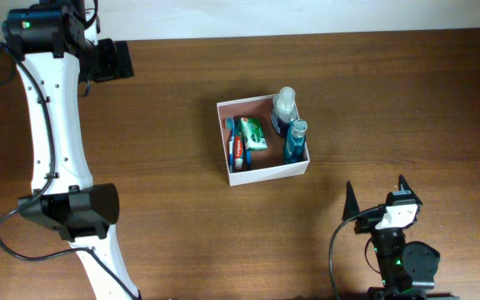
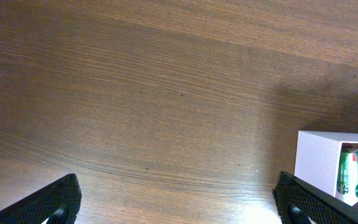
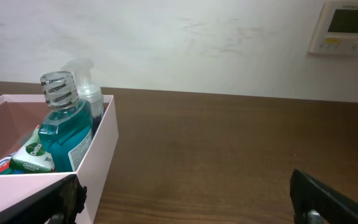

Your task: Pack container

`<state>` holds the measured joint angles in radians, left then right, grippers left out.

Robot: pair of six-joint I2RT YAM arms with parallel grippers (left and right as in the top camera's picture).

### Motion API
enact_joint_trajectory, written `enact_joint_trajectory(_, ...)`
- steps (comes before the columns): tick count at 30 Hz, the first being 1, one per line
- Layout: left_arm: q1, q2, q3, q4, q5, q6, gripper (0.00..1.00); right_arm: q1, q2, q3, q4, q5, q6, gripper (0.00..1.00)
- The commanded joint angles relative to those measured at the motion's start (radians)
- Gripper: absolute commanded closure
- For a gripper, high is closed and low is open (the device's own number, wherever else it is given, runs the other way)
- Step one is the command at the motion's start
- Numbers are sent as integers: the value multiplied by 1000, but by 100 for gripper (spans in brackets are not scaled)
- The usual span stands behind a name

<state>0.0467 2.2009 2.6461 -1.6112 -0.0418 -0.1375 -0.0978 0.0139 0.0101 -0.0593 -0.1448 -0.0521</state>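
Container edges stand well apart from released left pincer and right pincer.

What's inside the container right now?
The container holds a blue mouthwash bottle, a clear spray bottle, a green soap pack and a red-and-white tube. Anything beneath them is hidden.

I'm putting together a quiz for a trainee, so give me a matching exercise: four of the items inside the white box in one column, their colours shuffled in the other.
Items in the container:
1. mouthwash bottle
2. spray bottle
3. toothpaste tube
4. small carton

Colours:
A. green and white
B. clear, with a white spray head
C. blue liquid, clear cap
D. red, white and blue

Pairs: 1-C, 2-B, 3-D, 4-A.
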Motion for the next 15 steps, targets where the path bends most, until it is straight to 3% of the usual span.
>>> enact_joint_trajectory(1, 2, 8, 5, 3, -8, 13, 0, -8, -10, -5, -5, -2, 4, 2)
enact_joint_trajectory(9, -12, 31, 4, 80, 0, 14, 0, -8, -10, -5, -5, -2, 4, 2)
enact_joint_trajectory(15, -80, 9, 4, 161, 0, 109, 0, -8, -10, -5, -5, -2, 4, 2)
